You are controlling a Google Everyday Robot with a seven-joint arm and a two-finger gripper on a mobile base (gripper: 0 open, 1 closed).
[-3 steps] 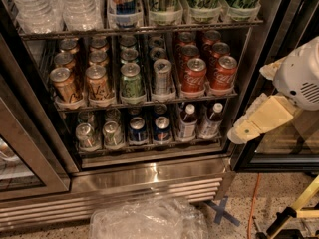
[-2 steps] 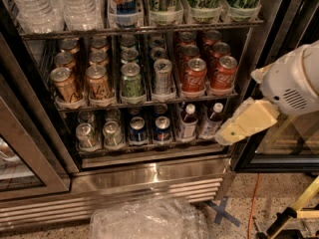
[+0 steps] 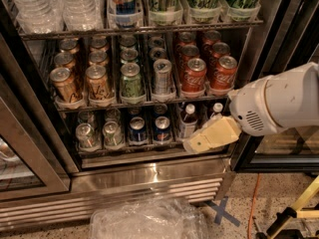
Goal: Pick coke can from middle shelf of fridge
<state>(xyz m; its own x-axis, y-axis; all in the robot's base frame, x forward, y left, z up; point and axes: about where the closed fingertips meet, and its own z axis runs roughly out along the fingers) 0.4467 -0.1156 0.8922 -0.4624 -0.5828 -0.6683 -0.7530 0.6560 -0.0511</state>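
Observation:
The fridge [image 3: 149, 176] stands open, its steel base grille below. The middle shelf [image 3: 142, 101] holds rows of gold, green, silver and red cans. Two rows of red coke cans sit at its right end; the front ones are one coke can [image 3: 193, 76] and another [image 3: 223, 72], both upright. My gripper [image 3: 199, 142], cream coloured on a white arm [image 3: 281, 103], reaches in from the right. It sits below the middle shelf, in front of the small bottles [image 3: 188, 119] on the bottom shelf, under the coke cans and apart from them.
The top rack holds water bottles [image 3: 60, 4] and tall cans [image 3: 164, 1]. The bottom rack holds blue cans [image 3: 137, 129] and small bottles. A dark door frame [image 3: 30, 148] stands at left. A clear plastic sheet [image 3: 149, 218] lies on the floor, with a blue tape cross [image 3: 222, 210] and an orange cable [image 3: 254, 198].
My arm has moved left and slightly down, bringing the gripper from the right door frame to in front of the bottom shelf's bottles. The cans have not moved.

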